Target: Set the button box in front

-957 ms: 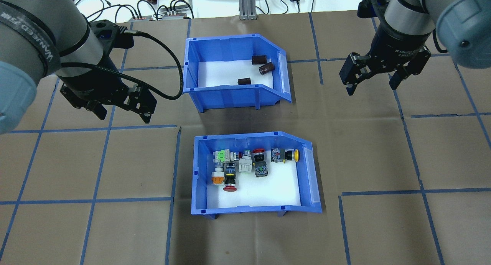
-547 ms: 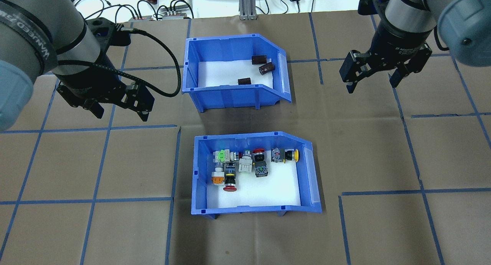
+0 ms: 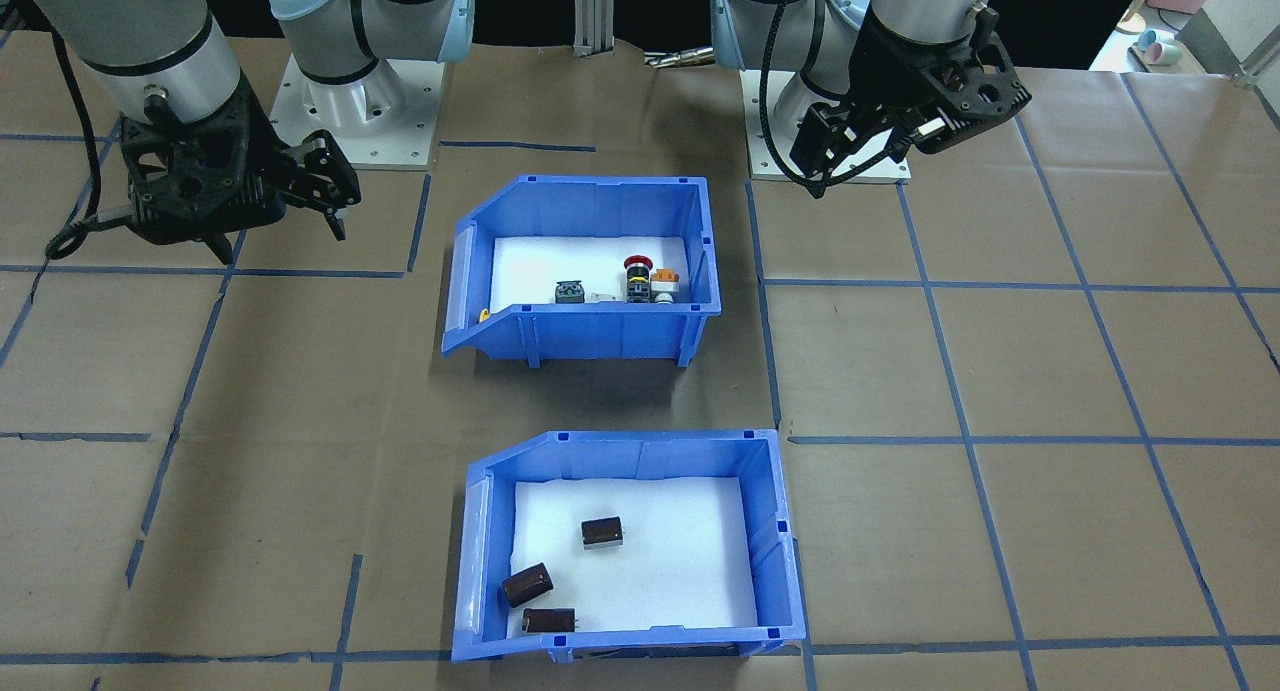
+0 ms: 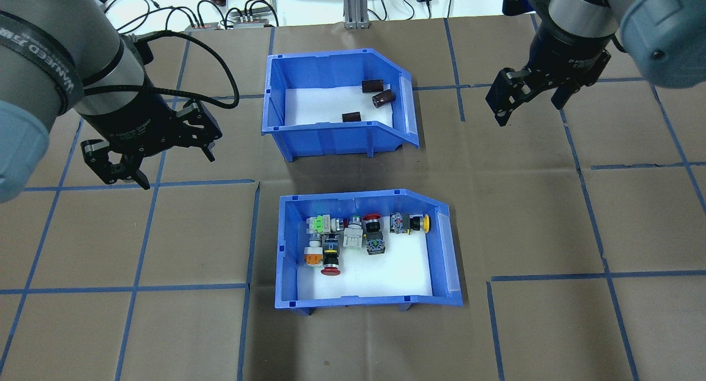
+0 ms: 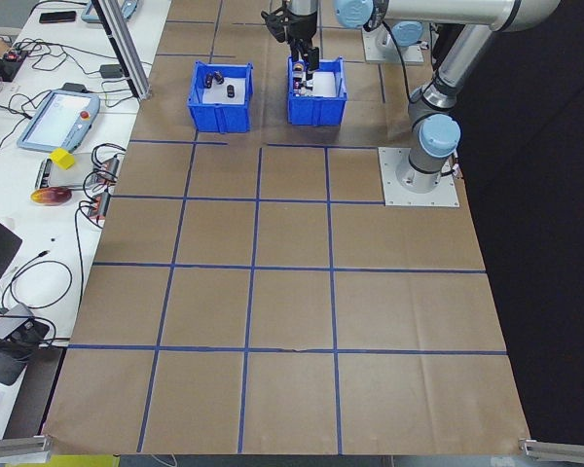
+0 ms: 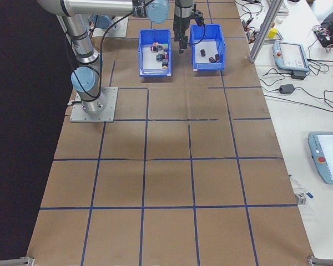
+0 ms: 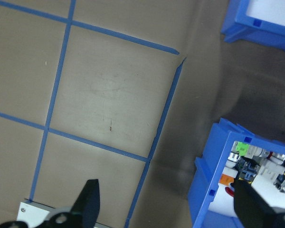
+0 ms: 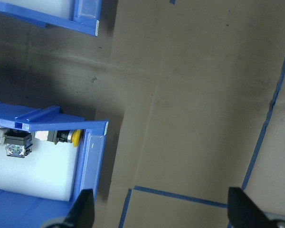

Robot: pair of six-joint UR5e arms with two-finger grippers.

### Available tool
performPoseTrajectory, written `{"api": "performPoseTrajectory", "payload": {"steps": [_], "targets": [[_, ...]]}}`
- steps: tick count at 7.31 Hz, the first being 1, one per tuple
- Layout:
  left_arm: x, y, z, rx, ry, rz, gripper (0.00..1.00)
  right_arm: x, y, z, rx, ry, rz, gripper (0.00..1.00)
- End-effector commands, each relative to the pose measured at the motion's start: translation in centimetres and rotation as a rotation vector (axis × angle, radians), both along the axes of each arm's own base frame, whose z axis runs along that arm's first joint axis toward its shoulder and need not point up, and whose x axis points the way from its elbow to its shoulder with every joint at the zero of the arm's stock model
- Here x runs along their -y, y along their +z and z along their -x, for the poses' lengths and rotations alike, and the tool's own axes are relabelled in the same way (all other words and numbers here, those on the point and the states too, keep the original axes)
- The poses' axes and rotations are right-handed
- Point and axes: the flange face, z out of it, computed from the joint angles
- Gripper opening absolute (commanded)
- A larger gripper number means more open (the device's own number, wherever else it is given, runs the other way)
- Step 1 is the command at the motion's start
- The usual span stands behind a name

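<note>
The button box point(image 4: 447, 248), a blue bin with a white liner and several coloured push-buttons point(image 4: 353, 237), stands on the table on the robot's side. In the front-facing view the button box point(image 3: 600, 326) is the one closer to the arm bases. My left gripper point(image 4: 176, 170) hovers open and empty to the box's upper left, apart from it. My right gripper point(image 4: 528, 111) hangs open and empty further out on the right. The left wrist view shows the box's corner point(image 7: 218, 190) between open fingers point(image 7: 89, 202); the right wrist view shows its label end point(image 8: 92, 156).
A like blue bin point(image 4: 331, 135) holding three dark brown cylinders point(image 4: 380, 97) stands just beyond the button box, a gap of brown paper between them. Blue tape lines point(image 4: 138, 287) grid the table. Cables and small devices point(image 4: 242, 17) lie past the far edge.
The left gripper has turned about its wrist and shifted slightly toward the robot. The right gripper has drifted a little farther away and turned. Both bins stayed put.
</note>
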Motion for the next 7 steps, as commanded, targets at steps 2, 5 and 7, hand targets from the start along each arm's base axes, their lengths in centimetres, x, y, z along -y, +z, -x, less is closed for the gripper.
{"api": "performPoseTrajectory", "payload": {"steps": [2, 5, 7], "targets": [[-4.9, -2.5, 0.8, 0.028, 0.388, -0.041, 0.99, 9.7, -1.3, -2.2, -0.005, 0.323, 0.044, 1.0], [-10.3, -7.1, 1.9, -0.064, 0.771, -0.035, 0.99, 13.1, -2.6, -11.7, -0.012, 0.649, 0.077, 1.0], [-11.9, -8.1, 5.3, -0.088, 0.854, -0.099, 0.99, 13.6, -4.7, -16.5, -0.014, 0.938, 0.066, 1.0]]}}
